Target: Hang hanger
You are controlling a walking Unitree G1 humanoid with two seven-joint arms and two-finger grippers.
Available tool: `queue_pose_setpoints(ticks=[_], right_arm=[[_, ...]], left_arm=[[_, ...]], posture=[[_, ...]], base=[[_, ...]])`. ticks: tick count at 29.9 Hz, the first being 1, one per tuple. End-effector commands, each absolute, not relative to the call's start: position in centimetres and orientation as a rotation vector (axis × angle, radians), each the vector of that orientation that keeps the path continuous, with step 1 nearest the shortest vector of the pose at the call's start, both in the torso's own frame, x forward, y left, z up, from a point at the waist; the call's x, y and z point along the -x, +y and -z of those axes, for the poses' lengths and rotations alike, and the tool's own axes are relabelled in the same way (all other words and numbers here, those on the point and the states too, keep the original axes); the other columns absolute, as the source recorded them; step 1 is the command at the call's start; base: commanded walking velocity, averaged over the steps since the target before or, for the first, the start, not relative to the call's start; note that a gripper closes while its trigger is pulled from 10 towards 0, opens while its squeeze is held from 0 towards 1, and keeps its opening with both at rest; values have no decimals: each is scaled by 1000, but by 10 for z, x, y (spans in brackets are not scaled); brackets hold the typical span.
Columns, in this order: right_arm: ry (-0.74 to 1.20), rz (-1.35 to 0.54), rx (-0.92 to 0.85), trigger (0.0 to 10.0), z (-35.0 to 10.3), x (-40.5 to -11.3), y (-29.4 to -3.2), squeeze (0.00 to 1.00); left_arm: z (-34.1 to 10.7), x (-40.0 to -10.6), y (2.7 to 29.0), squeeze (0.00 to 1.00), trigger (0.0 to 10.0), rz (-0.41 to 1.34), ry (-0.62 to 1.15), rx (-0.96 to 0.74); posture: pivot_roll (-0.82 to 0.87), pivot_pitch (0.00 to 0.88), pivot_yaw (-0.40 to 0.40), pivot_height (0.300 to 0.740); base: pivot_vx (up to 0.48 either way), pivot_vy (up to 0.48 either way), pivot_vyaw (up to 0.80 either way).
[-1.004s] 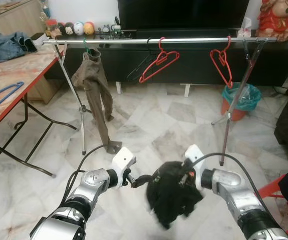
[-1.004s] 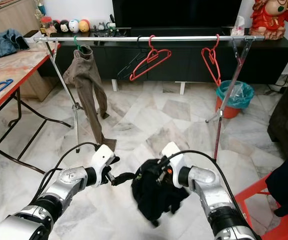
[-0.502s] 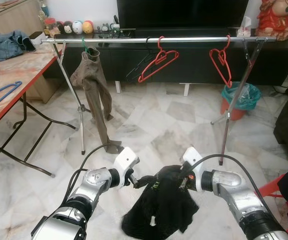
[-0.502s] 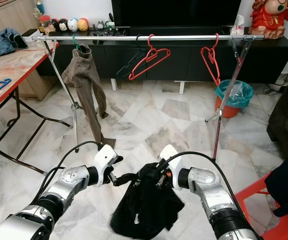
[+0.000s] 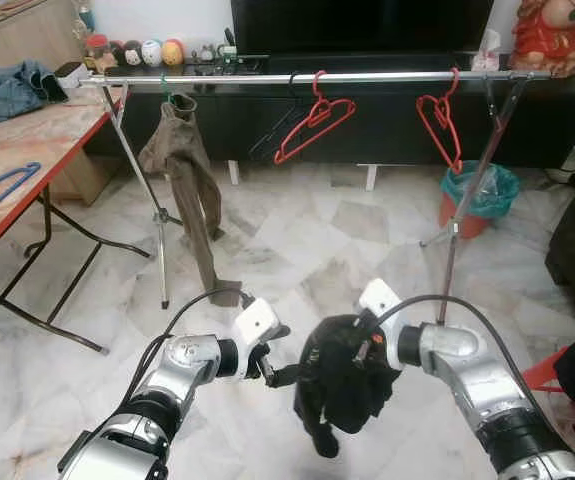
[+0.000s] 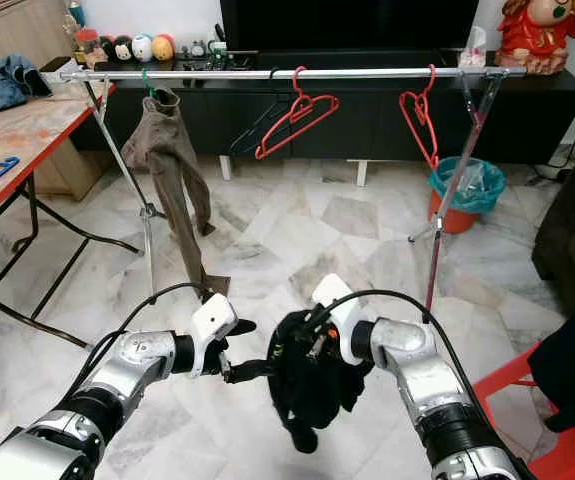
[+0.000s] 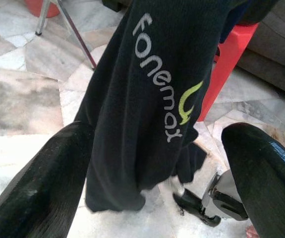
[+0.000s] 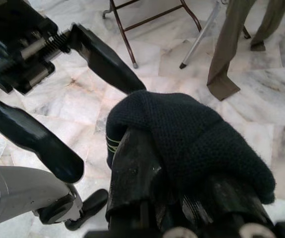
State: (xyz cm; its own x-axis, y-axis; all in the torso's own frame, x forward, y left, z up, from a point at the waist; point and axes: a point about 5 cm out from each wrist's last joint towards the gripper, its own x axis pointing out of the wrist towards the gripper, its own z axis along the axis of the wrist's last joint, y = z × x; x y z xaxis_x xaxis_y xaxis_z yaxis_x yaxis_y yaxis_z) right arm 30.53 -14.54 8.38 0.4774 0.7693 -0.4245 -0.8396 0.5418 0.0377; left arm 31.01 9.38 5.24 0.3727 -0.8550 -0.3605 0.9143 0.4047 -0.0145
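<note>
Bunched up again since spreading, black fonemax garment (image 5: 342, 385) hangs clamped in right tool (image 6: 319, 338); left tool (image 5: 279, 372) gapes wide just beside it.

Black garment (image 5: 342, 385) is bunched up again, hanging as a narrow clump from the right gripper (image 5: 359, 345); half a second ago it spread wide and low toward the floor, a second ago it was a compact bundle like now. Left gripper (image 5: 285, 374) no longer touches the cloth edge as before: its fingers (image 7: 43, 183) stand apart with the garment (image 7: 157, 99) between them, unpinched, in the left wrist view. Right gripper sits slightly higher than before, cloth wrapped over its fingers (image 8: 132, 168). Whole scene slides slightly between frames, so the camera has moved, not the rail.
</note>
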Motion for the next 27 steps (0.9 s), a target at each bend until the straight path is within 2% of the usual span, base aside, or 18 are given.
queue_pose_setpoints(ticks=[1, 4, 5, 6, 24, 25, 26, 27], right_arm=[[369, -1031, 217, 10000, -98, -308, -137, 0], [367, -1040, 224, 10000, -99, -307, -136, 0], [365, -1047, 224, 10000, -100, -307, -135, 0], [363, -1057, 225, 10000, -102, -306, -134, 0], [297, -1223, 198, 10000, -123, -288, -114, 0], [303, -1218, 199, 10000, -122, -287, -114, 0], [306, -1215, 200, 10000, -122, -287, -115, 0], [308, -1212, 200, 10000, -121, -287, -115, 0]], left_arm=[[-51, -311, 95, 1000, 10000, 1129, 351, -222], [-51, -312, 95, 1000, 10000, 1116, 353, -233], [-51, -312, 94, 910, 10000, 1108, 348, -245], [-51, -313, 94, 0, 10000, 1092, 341, -263], [-52, -317, 94, 0, 10000, 1038, 342, -254], [-52, -317, 94, 0, 9412, 1034, 341, -251], [-52, -317, 94, 0, 9412, 1031, 341, -247], [-53, -318, 93, 0, 2980, 1030, 340, -246]], posture=[[-50, 24, 84, 740], [-51, 25, 85, 740], [-51, 25, 85, 740], [-51, 26, 86, 740], [-52, 29, 88, 740], [-52, 29, 89, 740], [-52, 29, 89, 740], [-53, 29, 89, 740]], base=[[0, 0, 0], [0, 0, 0], [0, 0, 0], [0, 0, 0], [0, 0, 0], [0, 0, 0], [0, 0, 0], [0, 0, 0]])
